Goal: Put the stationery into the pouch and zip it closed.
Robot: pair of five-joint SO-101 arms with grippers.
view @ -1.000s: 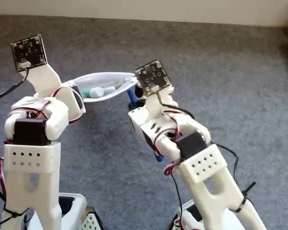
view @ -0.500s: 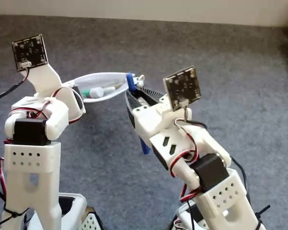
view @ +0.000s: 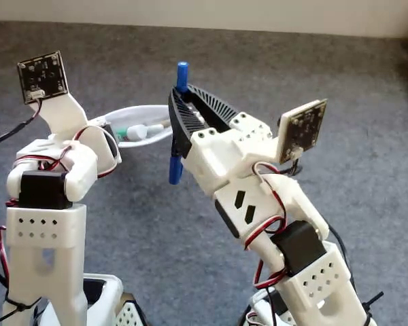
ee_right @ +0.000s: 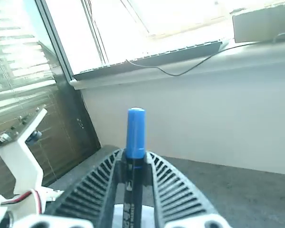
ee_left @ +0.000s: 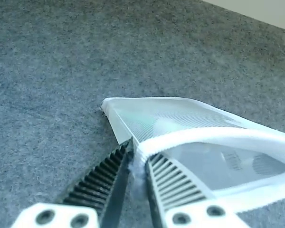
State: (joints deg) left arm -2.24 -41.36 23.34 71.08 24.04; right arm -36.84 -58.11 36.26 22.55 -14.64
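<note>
Well, my right end effector [ee_right: 134,153] clamps the blue marker [ee_right: 136,127] by its barrel, stiff, light and probably slick, while my left end effector [ee_left: 135,150] pinches the rim of the floppy pouch [ee_left: 190,118] at the marker's nine o'clock.

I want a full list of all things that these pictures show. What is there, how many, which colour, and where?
pouch: one, white mesh, open, held above the table in front of the arms, its edge pinched by the left gripper.
stationery inside: count unclear, white and pale green, lying in the pouch.
blue pen: one, blue with a dark barrel, upright above the table in the right gripper.
table surface: one, grey, felt-like.
window: one, bright, with blinds, behind the table.
cable: one, dark, along the windowsill.
left gripper: one, white with black fingers, shut on the pouch edge.
right gripper: one, white with black fingers, shut on the blue pen.
</note>
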